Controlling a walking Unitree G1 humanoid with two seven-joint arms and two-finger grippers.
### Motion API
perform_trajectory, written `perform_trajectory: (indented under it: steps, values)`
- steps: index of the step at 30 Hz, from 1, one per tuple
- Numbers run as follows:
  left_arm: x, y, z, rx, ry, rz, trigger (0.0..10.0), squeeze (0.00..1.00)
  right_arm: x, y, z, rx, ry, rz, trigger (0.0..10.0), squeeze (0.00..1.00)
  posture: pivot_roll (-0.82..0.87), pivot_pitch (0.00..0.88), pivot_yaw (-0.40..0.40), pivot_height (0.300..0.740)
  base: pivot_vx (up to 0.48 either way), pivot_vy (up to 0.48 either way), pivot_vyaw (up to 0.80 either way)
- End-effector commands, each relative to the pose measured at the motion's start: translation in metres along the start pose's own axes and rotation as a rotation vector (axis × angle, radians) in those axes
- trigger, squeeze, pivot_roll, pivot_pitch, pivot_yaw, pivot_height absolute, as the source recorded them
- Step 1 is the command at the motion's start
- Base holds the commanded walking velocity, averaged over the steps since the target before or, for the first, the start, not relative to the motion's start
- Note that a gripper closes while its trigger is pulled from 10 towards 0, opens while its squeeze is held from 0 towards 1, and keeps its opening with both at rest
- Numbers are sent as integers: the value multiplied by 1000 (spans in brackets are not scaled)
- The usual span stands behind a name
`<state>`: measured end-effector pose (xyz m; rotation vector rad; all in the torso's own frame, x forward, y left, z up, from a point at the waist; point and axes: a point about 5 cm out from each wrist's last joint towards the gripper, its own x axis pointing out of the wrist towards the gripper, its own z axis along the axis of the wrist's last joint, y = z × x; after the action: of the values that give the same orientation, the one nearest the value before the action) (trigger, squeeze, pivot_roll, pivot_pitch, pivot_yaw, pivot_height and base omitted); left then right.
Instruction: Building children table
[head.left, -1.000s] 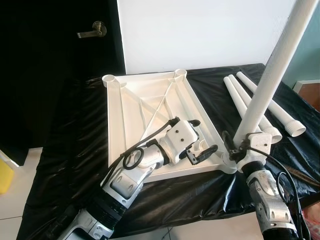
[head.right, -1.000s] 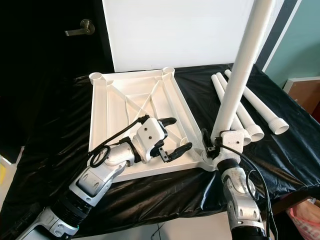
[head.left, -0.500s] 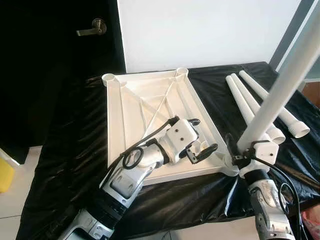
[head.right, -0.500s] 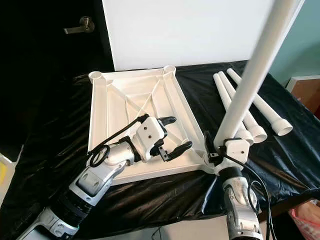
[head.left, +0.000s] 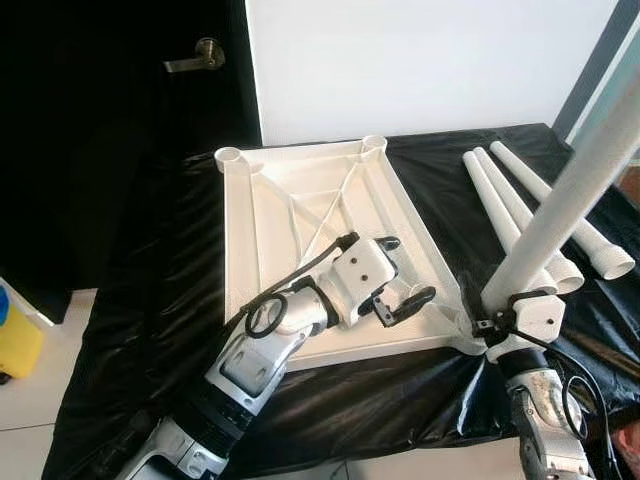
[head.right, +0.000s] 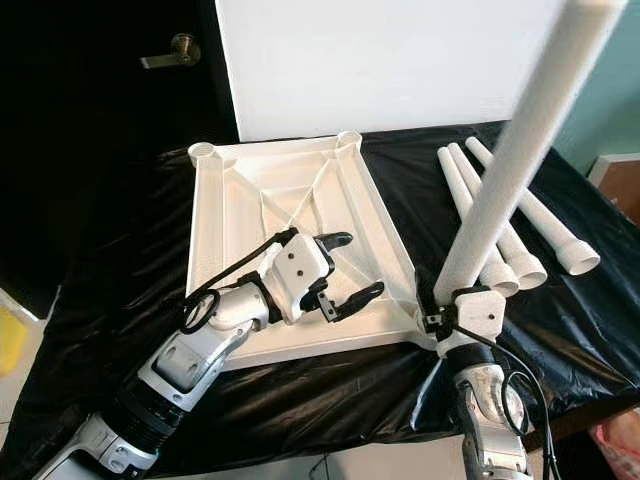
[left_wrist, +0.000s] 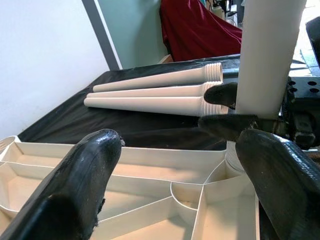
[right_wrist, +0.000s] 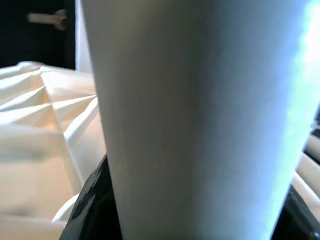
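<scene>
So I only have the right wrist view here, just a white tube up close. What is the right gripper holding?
Observer: The right gripper clamps a white table leg near its lower end, at the near right corner socket of the upturned tabletop.
Operator: Is the leg upright?
Observer: No, it leans up and to the right.
Operator: And the left gripper?
Observer: The left gripper is open above the tabletop's near right part, holding nothing.
Operator: Other legs?
Observer: Three spare legs lie on the black cover.

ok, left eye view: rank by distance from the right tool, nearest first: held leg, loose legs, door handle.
1. held leg, gripped in the right tool at the tabletop's near right corner.
2. loose legs, lying on the black cover behind it.
3. door handle, far left.
</scene>
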<state>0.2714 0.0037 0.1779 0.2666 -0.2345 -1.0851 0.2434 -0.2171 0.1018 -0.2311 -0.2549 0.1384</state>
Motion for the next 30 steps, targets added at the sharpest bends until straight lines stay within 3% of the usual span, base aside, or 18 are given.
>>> perform_trajectory:
  steps: [1, 8, 9, 11, 12, 17, 30]
  values:
    - [0, -1, 2, 14, -1, -58, 10000, 0, -16, 4, -23, 5, 136, 29, 10000, 0, -24, 14, 26, 740, 0, 0, 0]
    - [0, -2, 2, 13, -1, -56, 10000, 0, -20, 4, -29, 45, 155, 11, 10000, 0, -25, 14, 24, 740, 0, 0, 0]
    - [0, -2, 2, 13, -2, -57, 10000, 0, -21, 5, -33, 112, 180, -9, 10000, 0, -26, 13, 25, 740, 0, 0, 0]
    - [0, -2, 2, 13, -3, -57, 10000, 0, -21, 5, -33, 128, 185, -12, 10000, 0, -27, 13, 25, 740, 0, 0, 0]
    - [0, -2, 2, 14, -3, -58, 10000, 0, -20, 5, -36, 178, 208, -43, 10000, 0, -27, 13, 24, 740, 0, 0, 0]
    - [1, -3, 2, 14, -6, -61, 10000, 0, -14, -1, -44, 186, 306, -122, 10000, 0, -35, 9, 25, 740, 0, 0, 0]
    - [3, -4, 2, 15, -11, -65, 10000, 0, -10, -3, -44, 291, 324, -161, 10000, 0, -36, 0, 16, 740, 0, 0, 0]
